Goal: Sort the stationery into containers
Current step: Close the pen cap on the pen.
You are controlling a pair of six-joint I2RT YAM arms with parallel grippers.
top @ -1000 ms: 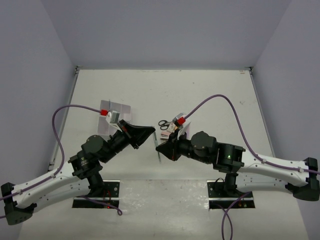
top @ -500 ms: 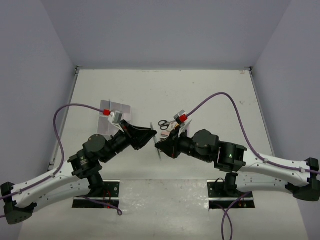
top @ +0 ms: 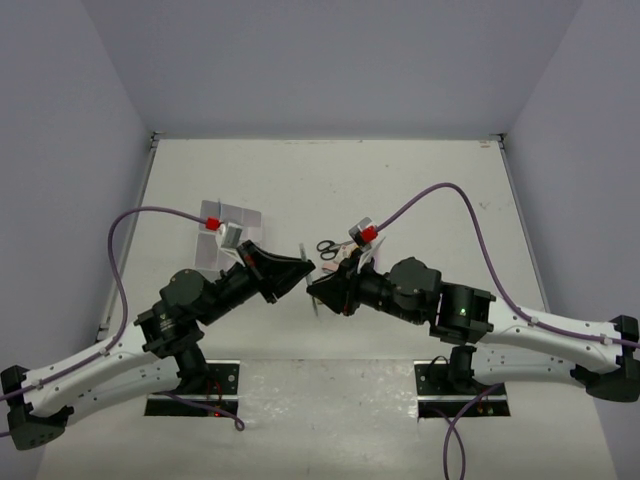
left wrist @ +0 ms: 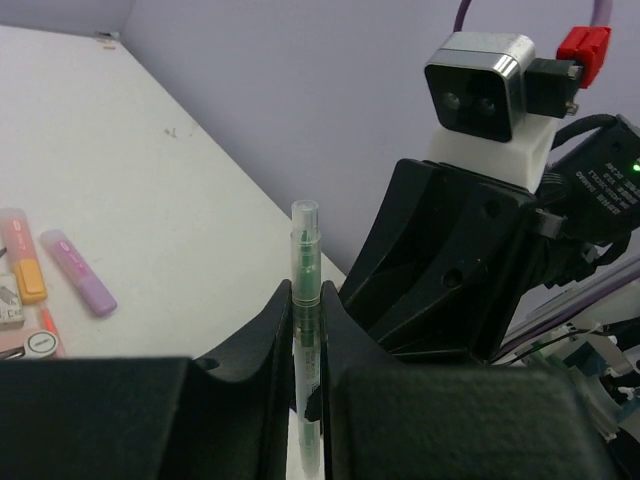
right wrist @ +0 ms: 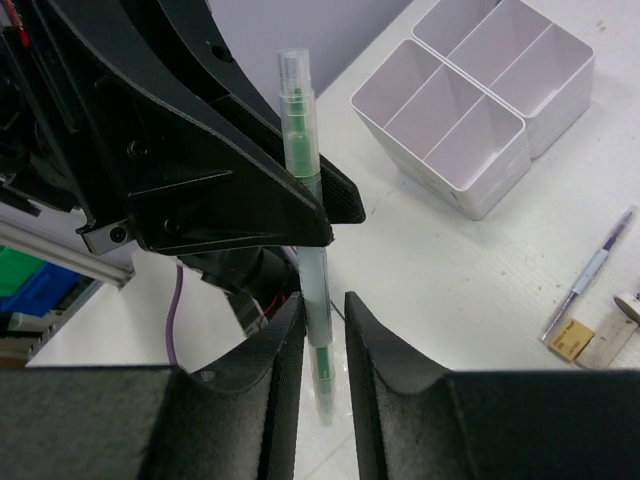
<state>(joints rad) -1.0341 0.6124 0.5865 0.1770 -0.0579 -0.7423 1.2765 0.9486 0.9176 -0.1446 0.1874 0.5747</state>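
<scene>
Two robot arms meet nose to nose above a white table [top: 400,180]; we see a clear divided organiser box [right wrist: 497,165] standing on the table by the left arm; the left gripper [left wrist: 305,300] is pressed onto a green pen [left wrist: 304,250], pinching it at mid-length; the right gripper [right wrist: 320,305] flanks the pen's lower end with its jaws slightly apart, a sliver of gap on one side; the pen stands upright in the air between the arms, apart from the box; black-handled scissors [top: 328,246] lie just beyond; an orange marker [left wrist: 22,255], a lilac marker [left wrist: 78,272] and a thin pen [right wrist: 590,275] lie loose on the table.
</scene>
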